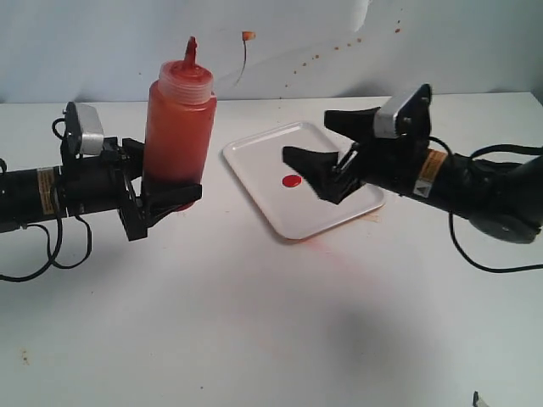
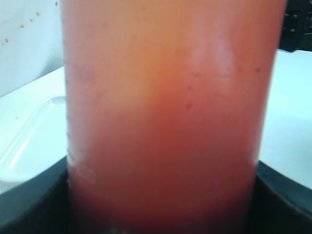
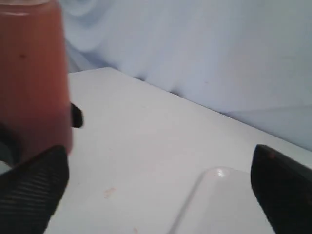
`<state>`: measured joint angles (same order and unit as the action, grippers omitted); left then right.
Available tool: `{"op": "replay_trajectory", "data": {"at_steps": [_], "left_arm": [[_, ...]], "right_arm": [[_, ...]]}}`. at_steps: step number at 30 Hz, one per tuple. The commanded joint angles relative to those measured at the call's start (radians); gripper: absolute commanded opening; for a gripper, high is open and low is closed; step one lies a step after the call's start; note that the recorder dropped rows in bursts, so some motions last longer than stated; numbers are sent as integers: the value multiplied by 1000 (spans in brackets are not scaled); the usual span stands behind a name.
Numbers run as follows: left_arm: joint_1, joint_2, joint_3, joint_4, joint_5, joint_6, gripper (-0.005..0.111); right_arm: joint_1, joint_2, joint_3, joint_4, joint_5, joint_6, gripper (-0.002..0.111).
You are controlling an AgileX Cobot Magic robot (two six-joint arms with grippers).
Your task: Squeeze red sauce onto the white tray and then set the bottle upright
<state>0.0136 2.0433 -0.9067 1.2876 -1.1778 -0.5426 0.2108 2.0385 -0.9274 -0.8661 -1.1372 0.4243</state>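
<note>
The squeezing looks done: one round dot of red sauce (image 1: 291,181) sits on the white tray (image 1: 254,153), which lies near the middle of the surface (image 1: 254,339), angled to its edges. The bottle (image 1: 178,119) is upright, nozzle up, just beside the tray on the side of the surface's left edge. The left gripper (image 1: 161,199) has its jaws pinching the bottle low on its body. The base is still held above the surface. What seems left is passing the bottle to the right gripper, then letting go with the left. The right gripper (image 1: 304,135) hovers over the tray, jaws spread wide and holding nothing.

Count: one bottle, one tray, one sauce dot, two grippers, and one faint pinkish smear (image 1: 318,246) by the tray's near edge.
</note>
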Motion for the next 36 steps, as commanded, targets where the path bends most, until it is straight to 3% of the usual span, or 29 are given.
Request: {"op": "replay_trajectory", "data": {"at_steps": [1, 9, 14, 23, 29, 36], "left_arm": [[-1, -14, -1, -12, -43, -7, 0], [-1, -14, -1, -14, -43, -1, 0], [-1, -14, -1, -14, -43, -1, 0], [100, -14, 36, 82, -43, -74, 0], [106, -14, 84, 126, -43, -49, 0], [86, -14, 88, 132, -43, -49, 0]], "right_arm": [[86, -7, -54, -47, 5, 45, 104], [199, -7, -64, 62, 17, 69, 103], [209, -7, -64, 74, 13, 69, 103], [209, -7, -64, 38, -1, 77, 103], [276, -7, -64, 52, 56, 44, 103], [391, -7, -64, 293, 121, -36, 103]]}}
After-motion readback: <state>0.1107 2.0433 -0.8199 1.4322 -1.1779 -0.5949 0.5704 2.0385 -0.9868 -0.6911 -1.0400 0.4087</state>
